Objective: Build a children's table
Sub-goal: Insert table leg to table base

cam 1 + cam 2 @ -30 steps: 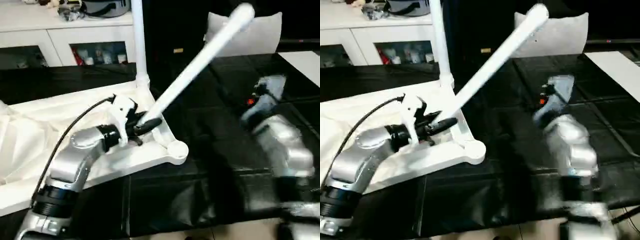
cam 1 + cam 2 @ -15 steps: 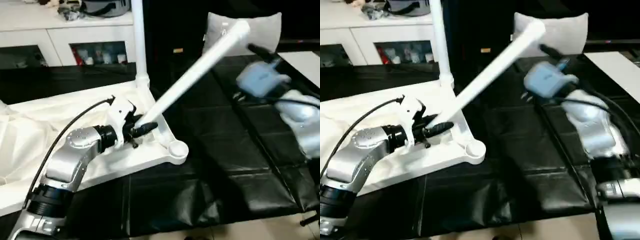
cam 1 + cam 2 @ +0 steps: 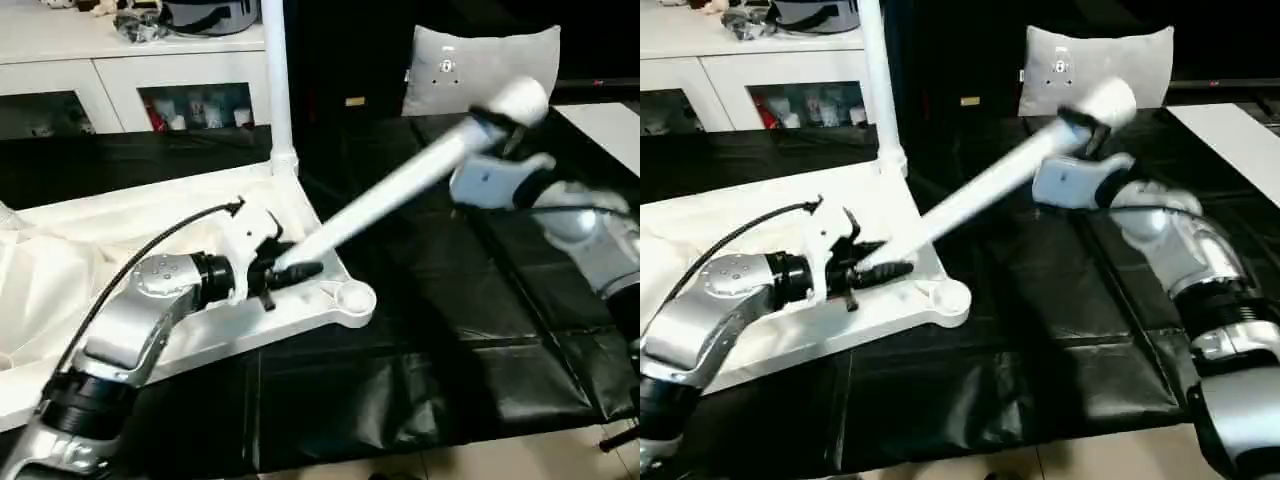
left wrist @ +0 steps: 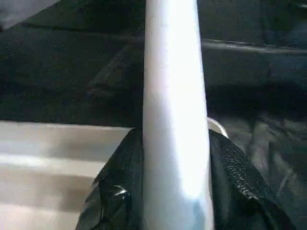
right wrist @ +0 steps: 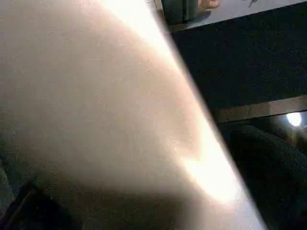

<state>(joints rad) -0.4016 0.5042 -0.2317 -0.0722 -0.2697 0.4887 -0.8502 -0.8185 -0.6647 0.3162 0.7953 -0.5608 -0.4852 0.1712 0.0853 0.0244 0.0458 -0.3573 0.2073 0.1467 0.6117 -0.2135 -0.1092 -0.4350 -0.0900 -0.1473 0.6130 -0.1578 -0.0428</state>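
The left pincer pinches the thin end of a white leg, its black fingers pressed against the tube on either side. From there the leg slants up toward two o'clock, tilted well off upright, and its thick end stands high above the black mat.

The right pincer is at that thick end, spread wide with a black finger on each side of the tube; whether the fingers touch the leg I cannot tell. In the right wrist view the leg lies very close in front of the camera.

The left pincer hovers over the tabletop, which lies underside up on the mat, its ribs showing. A round socket sits at the tabletop's near corner, at four o'clock from the left pincer and just beside it. At twelve o'clock from the left pincer a second leg stands upright in the far corner socket.

Past the leg's thick end, at twelve o'clock from the right pincer, a grey cushion stands upright. White cabinets run along the back at eleven o'clock.
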